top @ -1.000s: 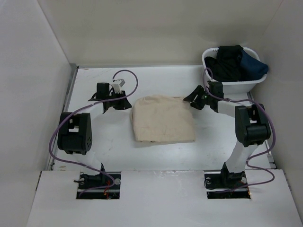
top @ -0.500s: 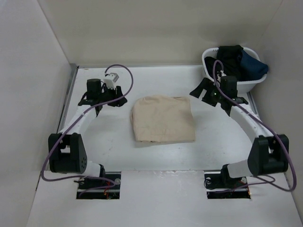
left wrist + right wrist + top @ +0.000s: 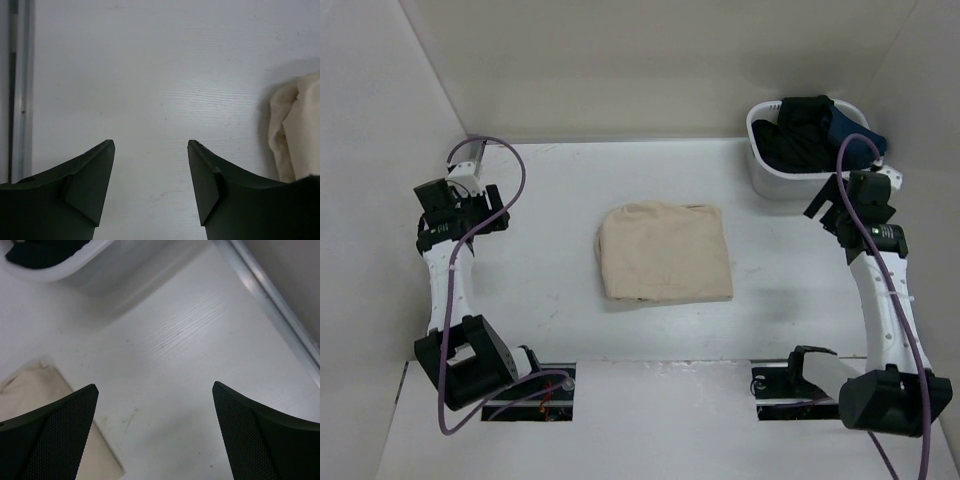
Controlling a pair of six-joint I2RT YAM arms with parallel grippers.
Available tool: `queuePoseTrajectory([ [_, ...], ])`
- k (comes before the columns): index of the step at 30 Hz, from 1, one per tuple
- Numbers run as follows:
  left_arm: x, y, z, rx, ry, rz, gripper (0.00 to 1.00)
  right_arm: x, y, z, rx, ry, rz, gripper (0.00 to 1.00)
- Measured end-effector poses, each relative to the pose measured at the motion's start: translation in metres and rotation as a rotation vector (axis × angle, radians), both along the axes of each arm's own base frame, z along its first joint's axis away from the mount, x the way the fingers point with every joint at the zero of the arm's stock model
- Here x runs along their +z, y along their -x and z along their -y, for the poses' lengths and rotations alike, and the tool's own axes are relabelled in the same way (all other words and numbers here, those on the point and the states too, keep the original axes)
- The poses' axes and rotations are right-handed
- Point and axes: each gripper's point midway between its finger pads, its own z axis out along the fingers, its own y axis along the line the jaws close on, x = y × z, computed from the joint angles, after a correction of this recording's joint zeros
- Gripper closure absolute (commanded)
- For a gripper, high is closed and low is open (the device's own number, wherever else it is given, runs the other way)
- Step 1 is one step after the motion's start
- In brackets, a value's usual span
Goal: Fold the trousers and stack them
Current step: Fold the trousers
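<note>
The beige trousers (image 3: 664,252) lie folded into a rough square in the middle of the table. An edge of them shows at the right of the left wrist view (image 3: 295,132) and at the lower left of the right wrist view (image 3: 45,405). My left gripper (image 3: 460,222) is open and empty at the far left of the table, well away from the trousers. My right gripper (image 3: 840,212) is open and empty at the far right, just in front of the basket. Both hold nothing in the wrist views (image 3: 150,150) (image 3: 155,395).
A white laundry basket (image 3: 800,180) with dark clothes (image 3: 815,130) stands at the back right; its rim shows in the right wrist view (image 3: 75,267). White walls enclose the table on three sides. A metal rail (image 3: 17,90) runs along the left edge.
Both arms have drawn back from the trousers: the left swung out to the far left, the right out to the far right by the basket. The trousers have not moved.
</note>
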Motion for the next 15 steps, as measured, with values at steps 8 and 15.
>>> queuePoseTrajectory([
  [8, 0.009, 0.006, 0.001, -0.011, -0.052, 0.016, 0.39, 0.000, 0.020, 0.025, -0.095, 0.017, 0.015, 0.00],
  [15, 0.008, 0.006, 0.004, -0.025, -0.061, 0.013, 0.38, -0.001, 0.025, 0.024, -0.095, 0.017, 0.018, 0.00],
])
